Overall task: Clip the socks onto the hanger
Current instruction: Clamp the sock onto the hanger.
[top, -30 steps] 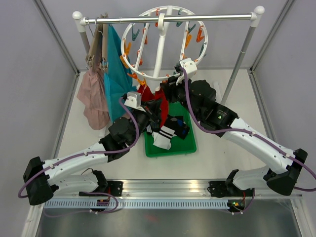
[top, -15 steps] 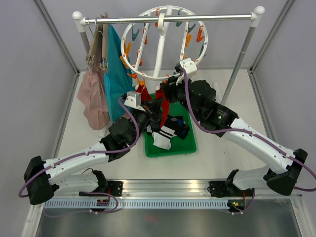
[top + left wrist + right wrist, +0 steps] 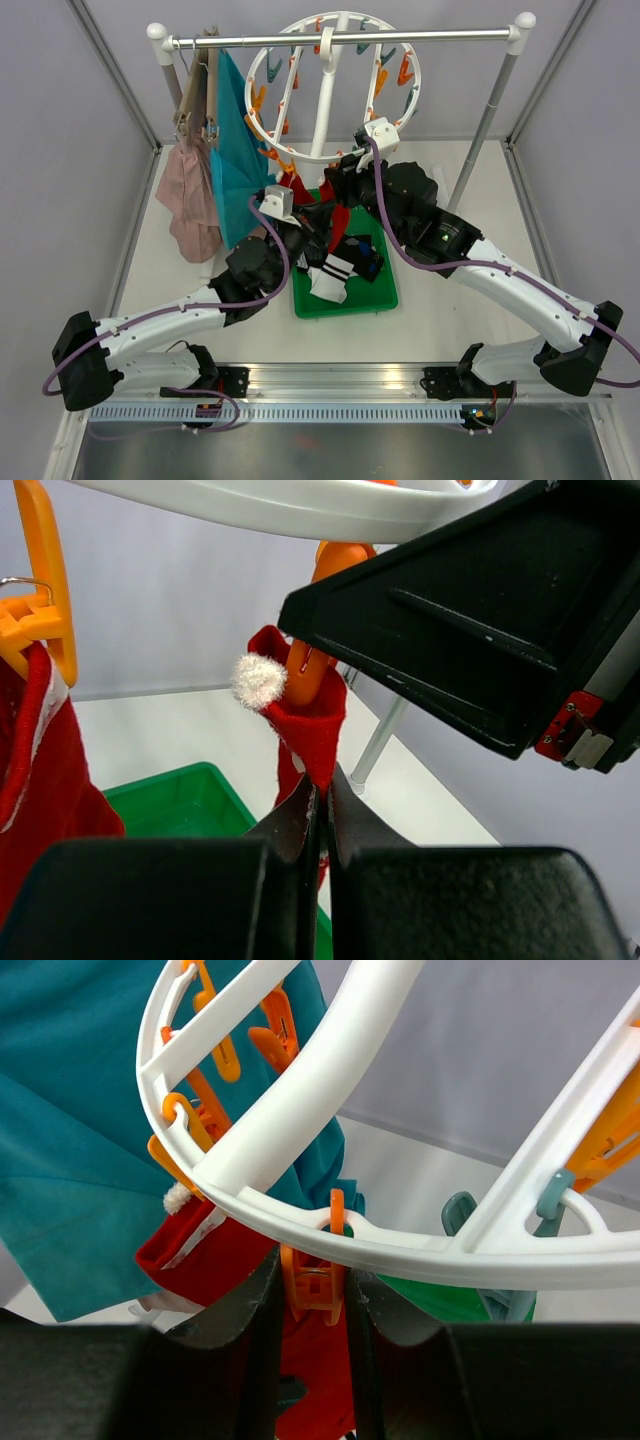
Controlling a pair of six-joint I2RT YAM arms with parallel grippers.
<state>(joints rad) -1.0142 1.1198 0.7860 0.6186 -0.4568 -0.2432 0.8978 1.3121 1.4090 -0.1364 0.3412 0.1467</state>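
The white ring hanger [image 3: 335,85] hangs from the rail. In the left wrist view, my left gripper [image 3: 322,785] is shut on a red sock [image 3: 310,725], whose top with a white pompom reaches the mouth of an orange clip [image 3: 310,665]. My right gripper [image 3: 312,1270] is shut on that orange clip [image 3: 315,1280] under the hanger ring [image 3: 400,1255], squeezing its handles. The held red sock [image 3: 315,1360] hangs below the clip. A second red sock [image 3: 40,750] hangs from another orange clip to the left. More socks [image 3: 340,270] lie in the green tray [image 3: 378,295].
A teal cloth [image 3: 235,150] and a pink garment [image 3: 188,195] hang on slim hangers at the rail's left end. The rail's right post [image 3: 490,110] stands behind my right arm. Both arms crowd together under the ring above the tray.
My left gripper has barely moved, still holding the red sock at the clip. The right gripper has stayed on the clip.
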